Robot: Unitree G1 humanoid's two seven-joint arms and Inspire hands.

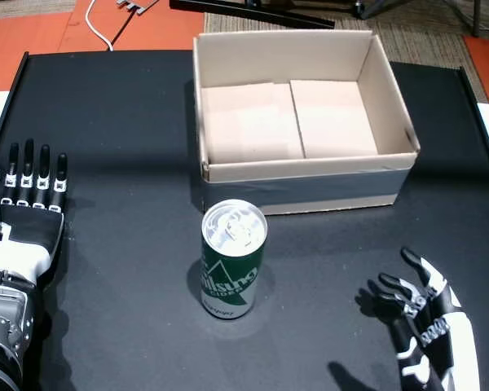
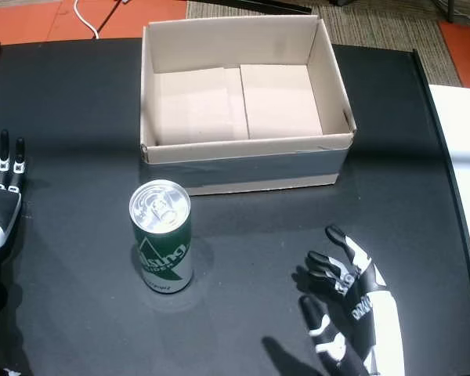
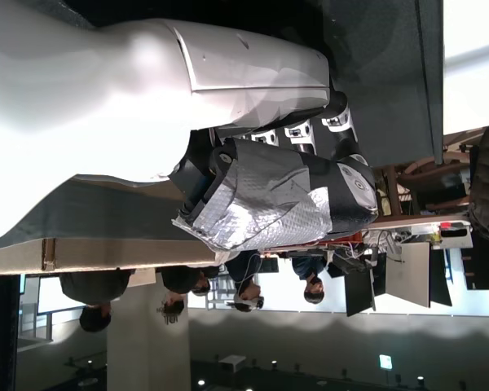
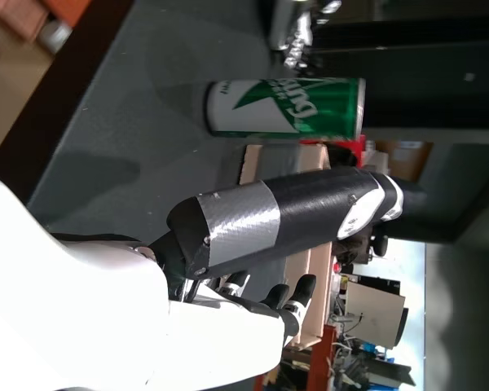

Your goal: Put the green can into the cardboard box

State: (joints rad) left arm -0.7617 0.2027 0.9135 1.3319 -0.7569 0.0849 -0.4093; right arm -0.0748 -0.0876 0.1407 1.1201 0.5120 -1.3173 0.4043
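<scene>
Upright on the black table, just before the open brown cardboard box, stands the green and white aluminium drink can, its tab unpulled, so probably full and fairly heavy. Its smooth, rigid wall looks slippery; a mid-height side wrap seems safest. The right hand lies open and empty, well apart; the left hand rests flat, fingers spread, holding nothing.

The green can looks like glossy printed metal with a bare shiny silver lid. Just behind it, the cardboard box is plain matt brown card with a strip of dull grey tape along its front. Both sit on a matt black tabletop, smooth. Right hand: glossy black-and-white plastic.
</scene>
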